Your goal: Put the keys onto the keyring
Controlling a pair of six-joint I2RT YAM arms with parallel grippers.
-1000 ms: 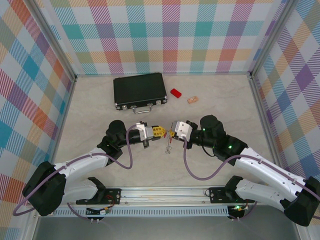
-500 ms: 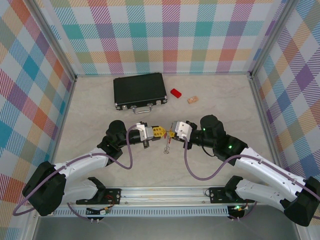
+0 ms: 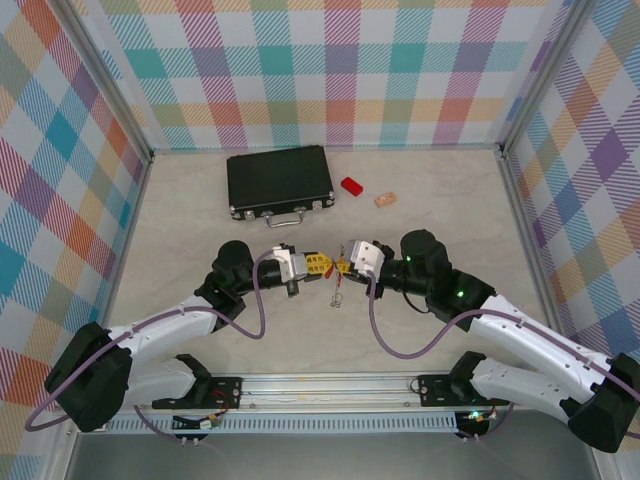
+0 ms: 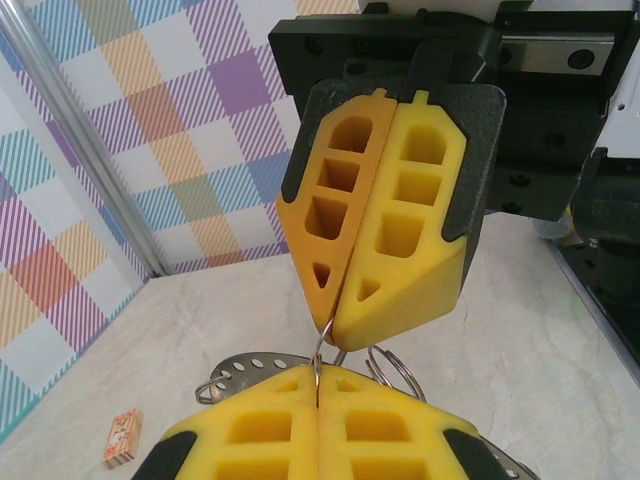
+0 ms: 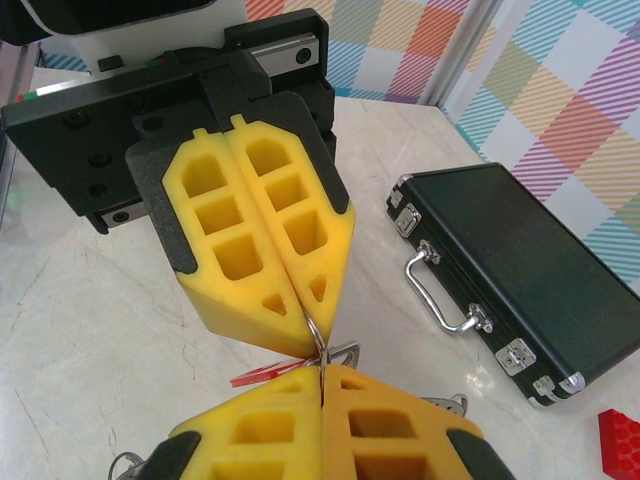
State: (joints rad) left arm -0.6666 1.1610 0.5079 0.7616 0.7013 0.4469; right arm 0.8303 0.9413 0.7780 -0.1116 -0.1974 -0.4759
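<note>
The table (image 3: 200, 215) is a pale, marble-like surface closed in by walls with coloured checks. At the back lie a black case (image 3: 279, 180), a red block (image 3: 351, 186) and a small tan piece (image 3: 385, 200), all well apart from the work.

In the middle, the left gripper (image 3: 322, 264) and the right gripper (image 3: 345, 265) meet tip to tip above the table. Both claws are clenched, with the yellow pads pressed together. In the left wrist view a thin silver wire of the keyring (image 4: 321, 347) runs from the seam of the left gripper (image 4: 318, 388) up into the seam of the right gripper (image 4: 335, 322), so each claw pinches the same ring.

I think this double hold serves to keep the ring steady and perhaps to pull its coil open, so that a key can slide on.

Below the tips something thin hangs down (image 3: 338, 291); from above it is too small to say if it is a key or a part of the ring. In the right wrist view a red piece (image 5: 262, 374) shows just under the pads, probably the head of one of the keys. I cannot tell whether it is already threaded.
</note>
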